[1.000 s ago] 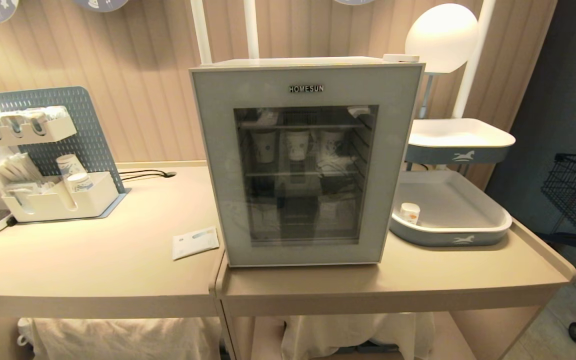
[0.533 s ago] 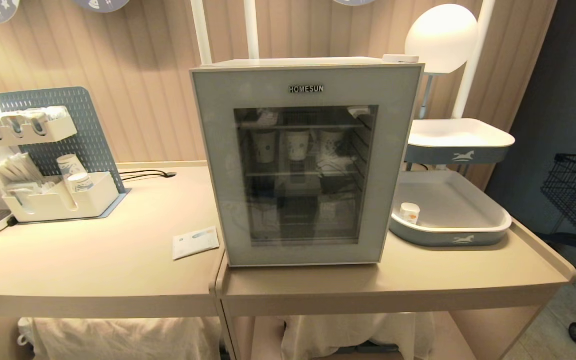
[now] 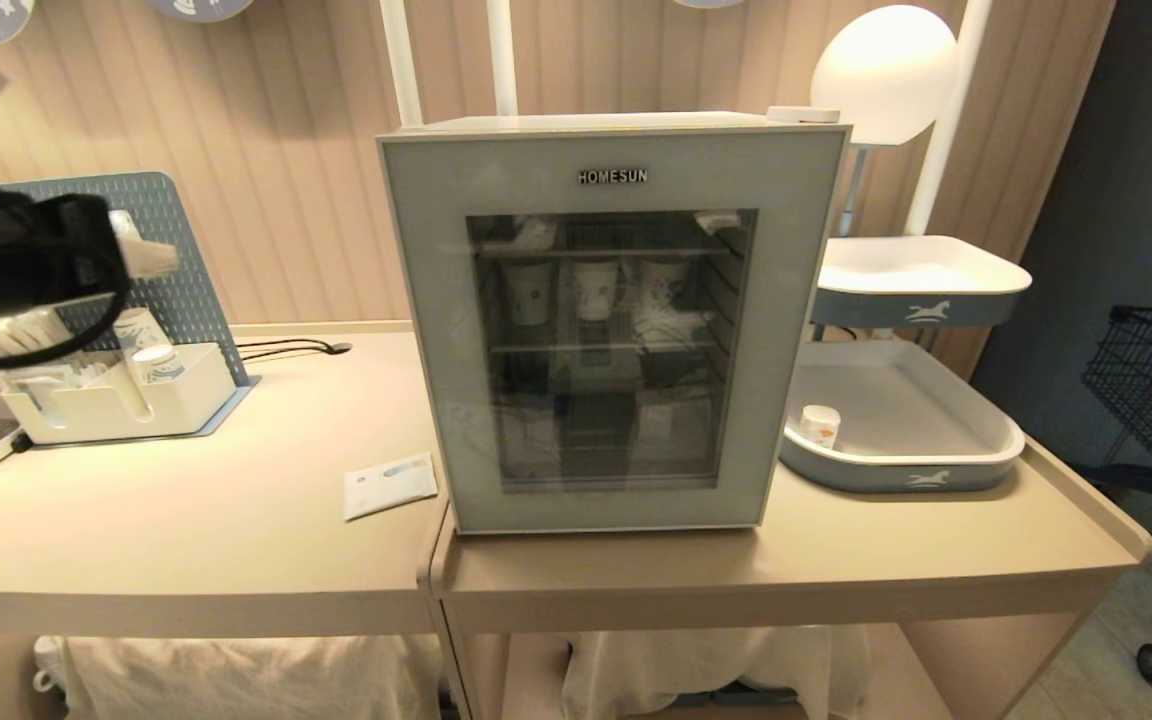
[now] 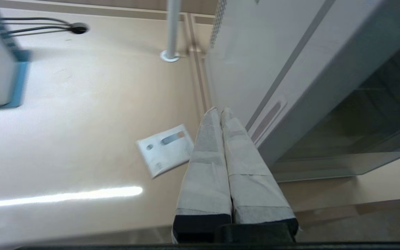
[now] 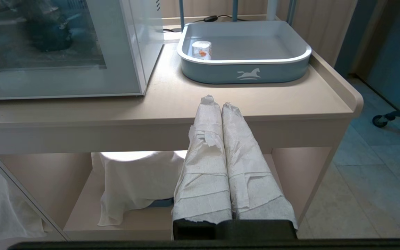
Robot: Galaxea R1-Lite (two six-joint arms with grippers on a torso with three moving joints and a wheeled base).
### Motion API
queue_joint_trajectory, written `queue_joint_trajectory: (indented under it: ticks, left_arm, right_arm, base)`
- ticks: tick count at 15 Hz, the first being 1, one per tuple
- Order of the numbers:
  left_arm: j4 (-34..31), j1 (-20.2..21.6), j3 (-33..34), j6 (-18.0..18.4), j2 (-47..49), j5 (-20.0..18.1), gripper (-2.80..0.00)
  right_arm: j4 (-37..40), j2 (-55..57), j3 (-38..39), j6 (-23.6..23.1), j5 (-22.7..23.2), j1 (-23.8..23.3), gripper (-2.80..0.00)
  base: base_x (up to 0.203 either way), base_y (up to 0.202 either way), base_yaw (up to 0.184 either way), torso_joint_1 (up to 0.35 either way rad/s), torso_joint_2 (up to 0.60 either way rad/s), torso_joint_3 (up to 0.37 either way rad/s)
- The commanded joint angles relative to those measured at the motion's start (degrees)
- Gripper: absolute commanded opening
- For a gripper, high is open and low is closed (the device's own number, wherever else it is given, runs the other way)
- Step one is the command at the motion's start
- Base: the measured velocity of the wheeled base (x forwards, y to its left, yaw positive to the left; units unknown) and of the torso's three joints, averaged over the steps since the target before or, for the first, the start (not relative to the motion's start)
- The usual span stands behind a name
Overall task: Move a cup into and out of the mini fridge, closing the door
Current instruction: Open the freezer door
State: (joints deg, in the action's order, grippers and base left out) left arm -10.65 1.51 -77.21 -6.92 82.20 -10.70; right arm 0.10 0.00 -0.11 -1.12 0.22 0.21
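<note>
The fridge point(image 3: 614, 330) sits in the middle of the worktop point(image 3: 186, 520) with its door point(image 3: 436, 330) shut. Through the glass you can see three paper cups point(image 3: 593, 290) in a row on the upper wire shelf; the stuff lower down is too murky to make out.

The cup point(image 3: 820, 424) is outside the fridge, standing upright in the near-left corner of the tray point(image 3: 976, 455) just right of the fridge. It's close to the tray's rim, and the right wrist view shows the orange marks on it. A second tray point(image 3: 921, 290) sits higher up behind that one, under a round white lamp point(image 3: 884, 75).

The left tool point(image 4: 219, 110) is up on the left of the head view, in front of the blue pegboard organizer point(image 3: 151, 390). Its taped fingers point(image 4: 207, 163) are pressed together with nothing between them, tips high above the worktop, well left of the fridge. A white packet point(image 4: 167, 149) lies flat on the worktop by the fridge, far below them and to the right.

The right tool point(image 5: 218, 101) is low, in front of the worktop's edge, also closed up and empty, pointing toward the tray. There's a white cloth point(image 5: 137, 184) on the shelf underneath.
</note>
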Motion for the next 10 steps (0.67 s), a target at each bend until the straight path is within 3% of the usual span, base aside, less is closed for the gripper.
queue_joint_trajectory:
  ticks: [1,3,5,7,10]
  left_arm:
    - [-0.75,0.61,-12.63,-0.37,19.57,-6.88,0.00]
    - [-2.75,1.16,-22.79,-1.43,28.26,-11.91,0.00]
    - [-3.53,1.47,-27.68,-6.25,32.87,-21.90,0.00]
    - [-2.89,1.49,-25.60,-7.85,32.05,-32.02,0.00]
    - [5.81,1.24,-16.50,-8.26,28.55,-34.85,0.00]
  right_arm:
    - [-0.01,0.09,0.02,-0.02,-0.05,0.02,-2.80]
    - [-0.01,0.09,0.02,-0.02,-0.05,-0.03,-2.80]
    - [0.05,0.09,0.02,0.12,-0.05,-0.03,-2.80]
    - [0.08,0.09,0.02,0.21,-0.05,0.00,-2.80]
    - [0.08,0.09,0.02,0.15,-0.05,0.06,-2.80]
  base:
    - [0.000,0.000,0.000,0.000,0.00,0.000]
    - [0.000,0.000,0.000,0.000,0.00,0.000]
    - [0.000,0.000,0.000,0.000,0.00,0.000]
    - [0.000,0.000,0.000,0.000,0.00,0.000]
    - [0.000,0.000,0.000,0.000,0.00,0.000]
